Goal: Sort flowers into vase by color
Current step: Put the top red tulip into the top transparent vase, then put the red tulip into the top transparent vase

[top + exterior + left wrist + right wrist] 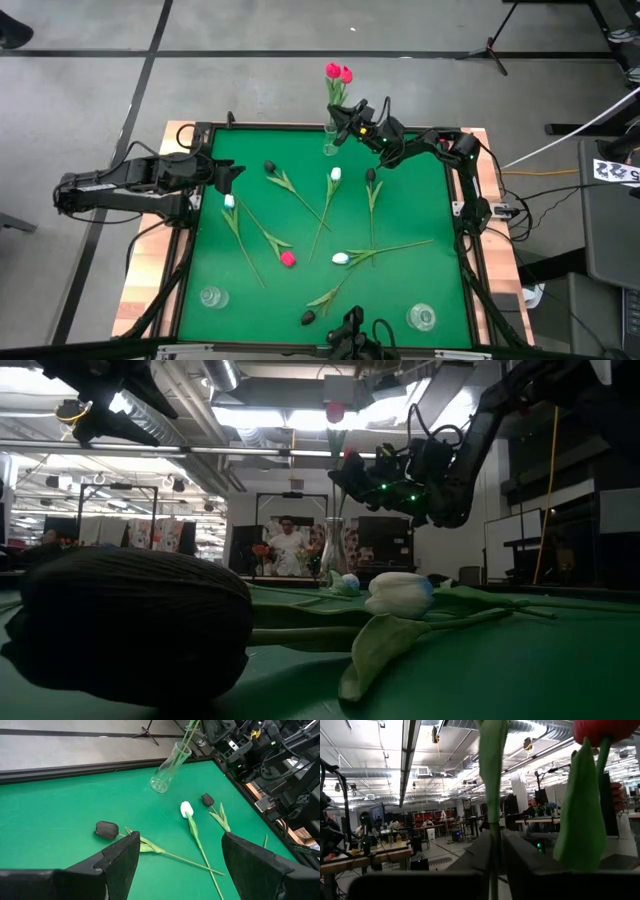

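A clear glass vase point(330, 141) stands at the table's far edge with two pink-red tulips point(339, 73) upright in it. My right gripper point(349, 121) is just above the vase's mouth, shut on one green stem. My left gripper point(233, 177) hovers open over the table's left side, touching nothing. Lying flat on the green mat are a black tulip point(270, 167), a white tulip point(335, 174), another black one point(370, 175), a white one point(229, 200), a pink-red one point(288, 259), a white one point(340, 258) and a black one point(308, 318). My right gripper pinches a tulip's thin green stem point(493, 837) between its two fingers, well below the flower head. The fingers come level from the table's right side and lie across the stem. The stem stands upright, its lower end down in the vase point(335, 550).
Two more clear glass vases stand near the table's near edge, one at the left point(211, 297) and one at the right point(421, 318). A dark raised frame point(462, 215) runs round the mat. A person point(288, 545) sits in the room behind the table.
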`<action>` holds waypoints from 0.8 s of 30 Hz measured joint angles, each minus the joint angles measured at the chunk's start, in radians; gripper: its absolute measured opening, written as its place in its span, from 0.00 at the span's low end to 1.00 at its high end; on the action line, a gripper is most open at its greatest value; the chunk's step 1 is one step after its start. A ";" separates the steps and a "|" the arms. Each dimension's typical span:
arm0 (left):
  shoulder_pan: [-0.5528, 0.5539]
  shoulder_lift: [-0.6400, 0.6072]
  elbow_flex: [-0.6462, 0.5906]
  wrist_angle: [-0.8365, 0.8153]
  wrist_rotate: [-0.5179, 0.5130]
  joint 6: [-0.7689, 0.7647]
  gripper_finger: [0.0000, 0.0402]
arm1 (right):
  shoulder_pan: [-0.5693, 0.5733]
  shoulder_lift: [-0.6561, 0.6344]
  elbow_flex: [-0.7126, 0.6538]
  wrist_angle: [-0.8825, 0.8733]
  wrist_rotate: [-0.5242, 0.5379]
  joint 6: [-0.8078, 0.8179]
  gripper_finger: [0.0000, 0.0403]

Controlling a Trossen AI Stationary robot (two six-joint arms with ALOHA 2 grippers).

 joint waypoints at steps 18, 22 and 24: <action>0.000 0.000 0.000 0.000 0.010 0.146 0.68 | 0.000 -0.001 0.000 0.010 -0.011 0.051 0.43; 0.000 0.017 0.000 0.000 0.025 0.224 0.68 | 0.000 -0.011 0.000 0.011 -0.017 0.051 0.43; 0.000 0.036 0.000 0.000 0.029 0.237 0.68 | 0.000 -0.015 0.000 0.011 -0.018 0.051 0.43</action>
